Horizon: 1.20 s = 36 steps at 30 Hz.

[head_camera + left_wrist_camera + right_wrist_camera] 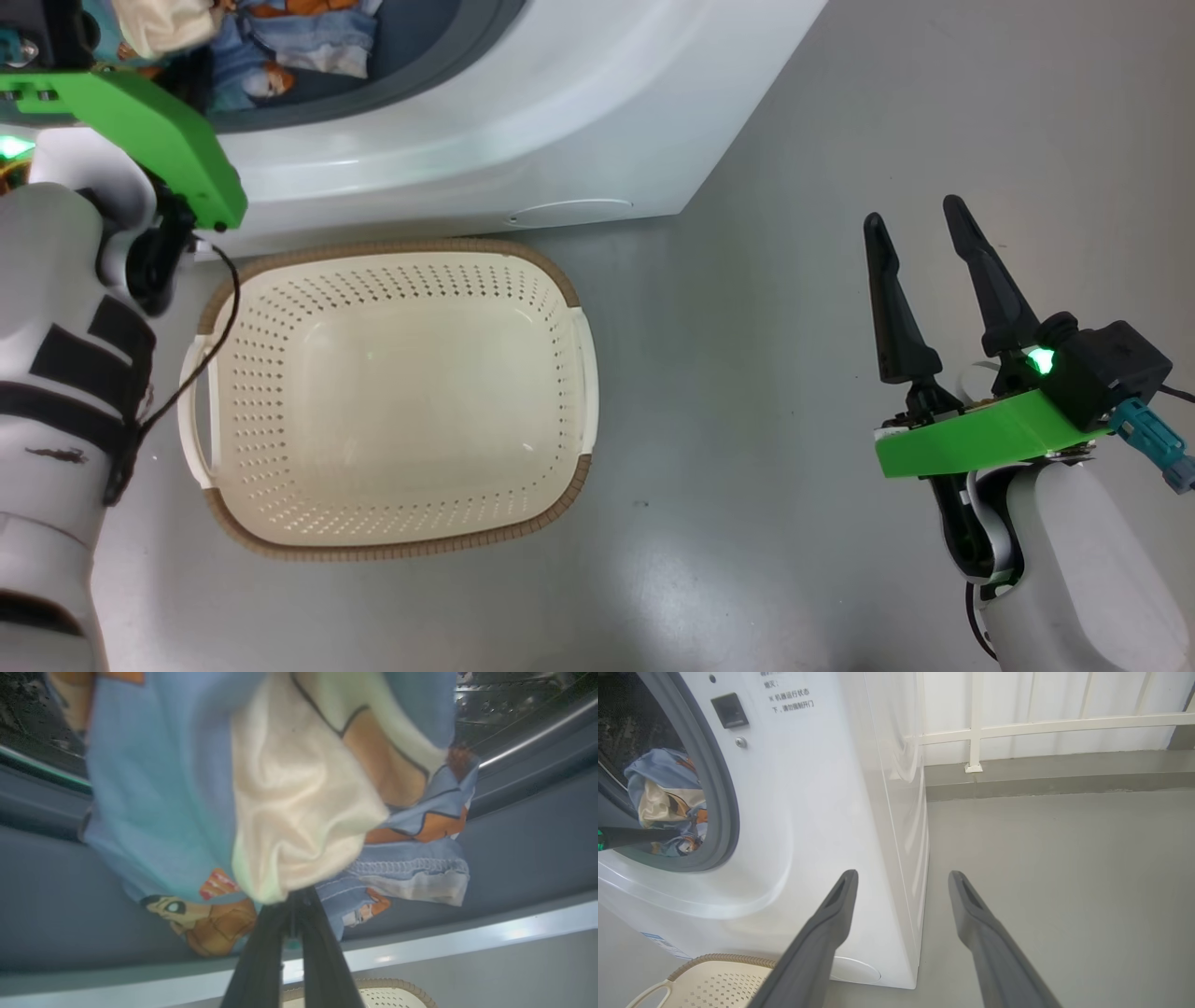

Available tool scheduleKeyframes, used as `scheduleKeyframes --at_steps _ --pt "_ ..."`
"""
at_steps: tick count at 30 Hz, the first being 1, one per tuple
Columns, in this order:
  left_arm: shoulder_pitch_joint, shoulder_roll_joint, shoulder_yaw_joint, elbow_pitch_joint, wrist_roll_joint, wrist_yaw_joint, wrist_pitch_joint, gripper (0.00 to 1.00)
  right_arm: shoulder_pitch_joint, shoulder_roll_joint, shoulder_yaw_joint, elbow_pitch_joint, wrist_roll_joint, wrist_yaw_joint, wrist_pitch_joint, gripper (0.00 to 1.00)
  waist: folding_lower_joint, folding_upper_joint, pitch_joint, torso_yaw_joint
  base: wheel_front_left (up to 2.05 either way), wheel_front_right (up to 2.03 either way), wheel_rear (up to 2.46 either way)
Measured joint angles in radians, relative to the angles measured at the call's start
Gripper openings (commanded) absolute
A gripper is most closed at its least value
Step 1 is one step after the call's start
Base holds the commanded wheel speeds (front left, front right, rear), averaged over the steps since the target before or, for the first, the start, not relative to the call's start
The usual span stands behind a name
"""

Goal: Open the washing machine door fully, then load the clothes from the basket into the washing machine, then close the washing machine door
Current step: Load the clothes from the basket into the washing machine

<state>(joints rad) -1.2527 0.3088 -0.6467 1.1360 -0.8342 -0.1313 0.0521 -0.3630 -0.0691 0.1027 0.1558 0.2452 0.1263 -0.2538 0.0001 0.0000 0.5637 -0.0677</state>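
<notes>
Tips of my left gripper (295, 899) are buried under the clothes (159, 788), which are blurred up close. The head view's top edge crops the washing machine (523, 121) opening (drum mostly unseen). Panel print (790, 700) is small but partly readable. The bottom edge cuts off the basket (714, 982).

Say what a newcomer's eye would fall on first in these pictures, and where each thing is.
First, the bright blue-and-orange clothes, bunched in the mouth of the washer with the left gripper shut on them. Then the cream basket, empty, on the grey floor just in front of the washer. Off to the right, the right gripper hangs open above that floor.
</notes>
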Motion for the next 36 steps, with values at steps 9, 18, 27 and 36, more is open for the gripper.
scheduleKeyframes --at_steps 9,18,27,36 --pt "-0.036 -0.002 -0.039 -0.018 -0.002 0.000 -0.124 0.00 0.000 0.002 0.006 0.000 -0.007 0.000 0.000 1.00 -0.0001 0.0000 0.002 -0.004 0.00 0.00 0.00" --pt "-0.088 0.031 -0.076 -0.093 -0.011 0.000 -0.289 0.00 0.000 0.005 0.019 0.002 -0.007 0.000 0.000 1.00 -0.0001 0.0000 0.018 -0.021 0.00 0.00 0.00" --pt "-0.087 0.051 -0.066 -0.148 -0.008 0.000 -0.308 0.00 0.000 0.006 0.021 0.012 -0.007 0.000 0.000 1.00 -0.0001 0.0000 0.009 -0.025 0.00 0.00 0.00" --pt "-0.054 0.036 -0.130 -0.097 -0.063 0.000 -0.299 1.00 0.000 0.008 0.025 0.024 -0.005 0.000 0.000 1.00 0.0000 0.0000 -0.003 -0.029 0.00 0.00 0.00"
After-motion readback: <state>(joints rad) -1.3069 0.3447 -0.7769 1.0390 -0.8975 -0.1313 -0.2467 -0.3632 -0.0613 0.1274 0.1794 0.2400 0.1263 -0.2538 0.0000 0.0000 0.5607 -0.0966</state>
